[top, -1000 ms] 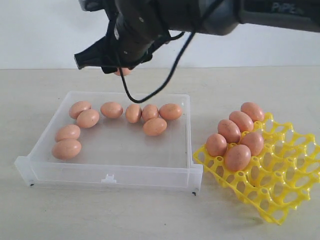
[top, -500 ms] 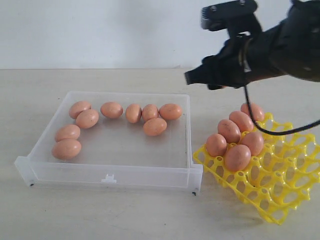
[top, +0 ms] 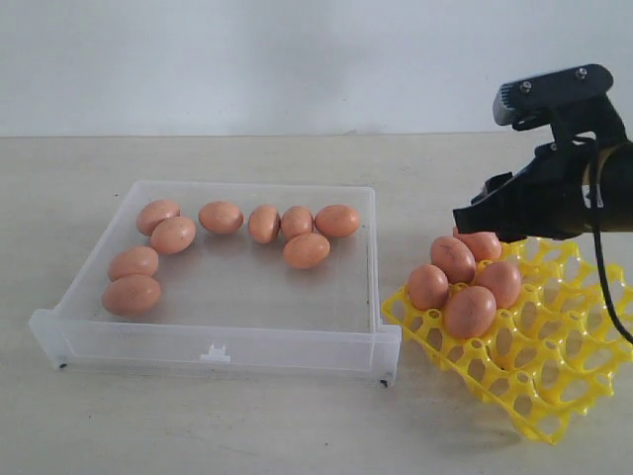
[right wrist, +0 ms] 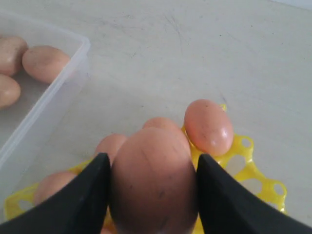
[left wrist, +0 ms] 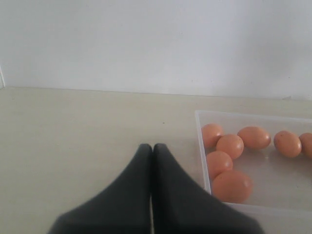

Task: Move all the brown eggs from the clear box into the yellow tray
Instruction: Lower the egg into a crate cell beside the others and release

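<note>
Your right jaws pinch one egg point(right wrist: 153, 180) just above the yellow tray point(top: 554, 391), which holds at least five. Nine eggs point(top: 307, 249) remain in the clear box point(top: 213, 341) beside it. Left jaws pressed together.

A pale beige table point(top: 198, 426) is seen, on which a clear box point(top: 218, 344) and, just beside it, a yellow tray point(top: 554, 381) are set.

Lab-style test setup: beige tabletop point(top: 198, 435), plain white wall point(top: 247, 59)
</note>
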Tool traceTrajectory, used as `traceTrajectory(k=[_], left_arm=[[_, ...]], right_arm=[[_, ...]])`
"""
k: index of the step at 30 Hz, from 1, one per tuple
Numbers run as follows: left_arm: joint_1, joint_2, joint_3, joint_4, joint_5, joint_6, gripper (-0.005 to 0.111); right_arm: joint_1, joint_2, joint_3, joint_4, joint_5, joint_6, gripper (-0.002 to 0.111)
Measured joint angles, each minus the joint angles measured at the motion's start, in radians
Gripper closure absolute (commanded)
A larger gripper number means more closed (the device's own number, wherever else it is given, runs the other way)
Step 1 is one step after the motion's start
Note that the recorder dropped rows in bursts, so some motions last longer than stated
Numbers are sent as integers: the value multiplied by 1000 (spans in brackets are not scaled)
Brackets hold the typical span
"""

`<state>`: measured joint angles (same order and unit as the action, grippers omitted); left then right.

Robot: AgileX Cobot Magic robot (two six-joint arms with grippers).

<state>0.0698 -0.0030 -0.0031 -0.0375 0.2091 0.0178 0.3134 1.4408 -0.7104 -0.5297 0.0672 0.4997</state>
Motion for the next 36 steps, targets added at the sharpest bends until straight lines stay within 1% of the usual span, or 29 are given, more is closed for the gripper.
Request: traceTrajectory(k=[6, 9, 14, 19, 28, 36], left_arm=[[0, 0, 0, 0, 0, 0, 111], [0, 0, 0, 0, 0, 0, 111], [0, 0, 0, 0, 0, 0, 111], [0, 0, 0, 0, 0, 0, 111], [0, 0, 0, 0, 0, 0, 111], [0, 0, 0, 0, 0, 0, 111]], right_arm=[[-64, 0, 48, 228, -85, -268, 104], [-84, 0, 65, 303, -116, -351, 104], [-85, 0, 105, 380, -185, -472, 104], [-85, 11, 120, 407, -248, -516, 104], [-85, 146, 124, 469, -311, -552, 104], [-85, 163, 124, 602, -348, -687, 104]])
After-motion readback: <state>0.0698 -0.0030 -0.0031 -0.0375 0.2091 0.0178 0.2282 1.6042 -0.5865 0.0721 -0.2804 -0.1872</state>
